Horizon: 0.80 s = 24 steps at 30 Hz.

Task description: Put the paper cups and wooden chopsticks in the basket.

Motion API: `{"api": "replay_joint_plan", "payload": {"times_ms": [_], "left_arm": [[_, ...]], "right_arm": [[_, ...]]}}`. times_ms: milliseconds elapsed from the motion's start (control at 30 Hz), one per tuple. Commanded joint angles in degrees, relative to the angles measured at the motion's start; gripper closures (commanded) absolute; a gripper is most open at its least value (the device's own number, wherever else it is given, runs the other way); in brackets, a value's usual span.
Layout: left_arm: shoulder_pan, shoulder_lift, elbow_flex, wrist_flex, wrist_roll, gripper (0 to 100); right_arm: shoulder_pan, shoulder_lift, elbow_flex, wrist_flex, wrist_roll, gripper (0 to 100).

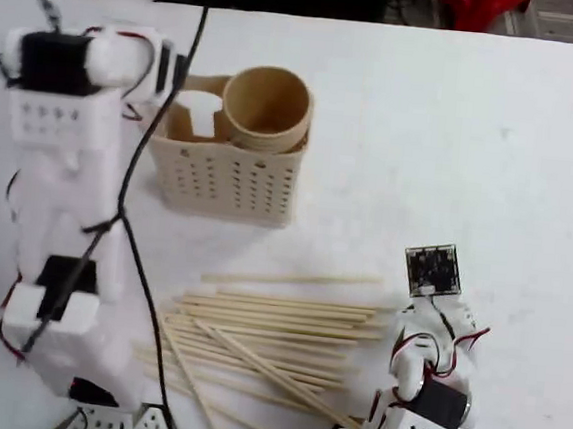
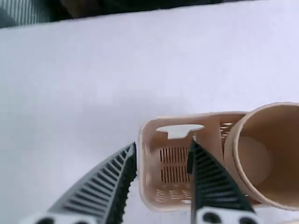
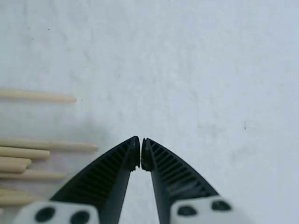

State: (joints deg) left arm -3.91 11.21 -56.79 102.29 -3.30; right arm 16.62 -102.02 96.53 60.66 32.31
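A beige perforated basket (image 1: pixel 231 182) stands at the back left of the table, with brown paper cups (image 1: pixel 266 107) nested in its right end. Wooden chopsticks (image 1: pixel 271 329) lie in a loose pile on the table in front of it. My left gripper (image 2: pixel 162 149) hangs open over the basket's (image 2: pixel 175 161) other end, one finger outside the end wall and one over the inside, beside the cups (image 2: pixel 261 154). My right gripper (image 3: pixel 140 151) is shut on nothing, low over bare table just past the chopstick tips (image 3: pixel 51 149).
The white left arm (image 1: pixel 61 155) and its black cable stand to the left of the basket. The right arm (image 1: pixel 427 387) is at the front right. The white table (image 1: pixel 474 141) spreads wide to the right and behind.
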Motion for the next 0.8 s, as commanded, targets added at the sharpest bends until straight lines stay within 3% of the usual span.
{"api": "replay_joint_plan", "payload": {"times_ms": [0, 167, 267, 633, 767], "left_arm": [[-1.63, -7.96, -2.9, 0.0, -2.29, 81], [-1.71, -15.69, -1.32, 0.09, -8.0, 81], [-0.13, -20.88, 6.07, 0.09, -11.43, 81], [14.2, -51.65, 58.9, -0.35, -30.07, 81], [21.41, -60.18, 78.86, -4.84, -34.02, 89]], "right_arm": [[0.4, -0.57, 0.35, 0.4, 0.26, 97.4], [0.4, -0.57, 0.35, 0.4, 0.26, 97.4], [0.4, -0.57, 0.35, 0.4, 0.26, 97.4], [0.4, -0.57, 0.35, 0.4, 0.26, 97.4], [0.4, -0.57, 0.35, 0.4, 0.26, 97.4]]}}
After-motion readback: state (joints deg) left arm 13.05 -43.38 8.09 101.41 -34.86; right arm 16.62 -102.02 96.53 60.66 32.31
